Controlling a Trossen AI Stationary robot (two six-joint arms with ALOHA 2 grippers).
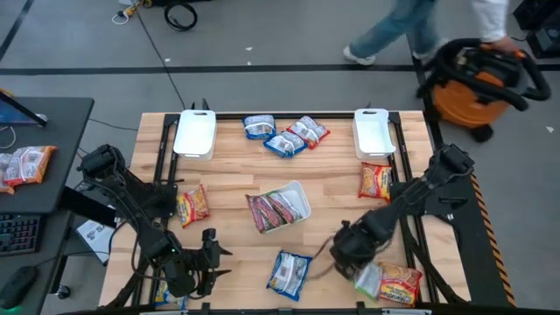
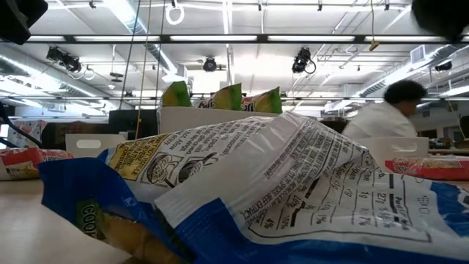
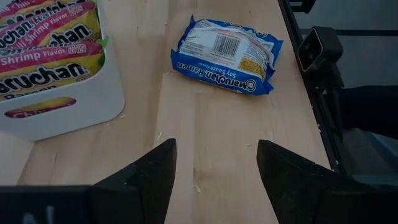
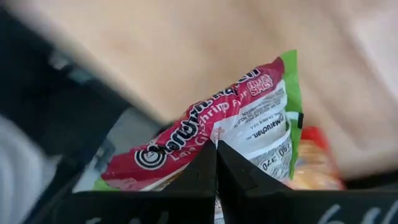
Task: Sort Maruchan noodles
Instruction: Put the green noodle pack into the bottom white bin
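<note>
1. Right claw (image 4: 216, 149) is pinching a silvery-green and red-pink lime chili shrimp packet (image 4: 249, 127) with its fingers closed together, near the table's (image 1: 341, 188) front right corner.
2. Just beside it, an orange-yellow packet (image 1: 401, 284) is lying at the table's front edge.
3. Left claw (image 3: 214, 177) is hovering with its fingers spread wide and holding nothing, near the front left of the table.
4. A blue-white soy sauce packet (image 3: 227, 55) is lying flat ahead of the left claw, near the front middle.
5. A white tray (image 1: 300, 199) at the table's centre is holding shrimp packets (image 1: 273, 210).
6. Two blue-white packets (image 1: 282, 134) and a red-white one are clustering at the far edge between two white trays (image 1: 195, 133).
7. Orange packets are lying at the left (image 1: 192, 205) and right (image 1: 375, 181) sides.
8. A person (image 1: 411, 26) is walking past beyond the table.
</note>
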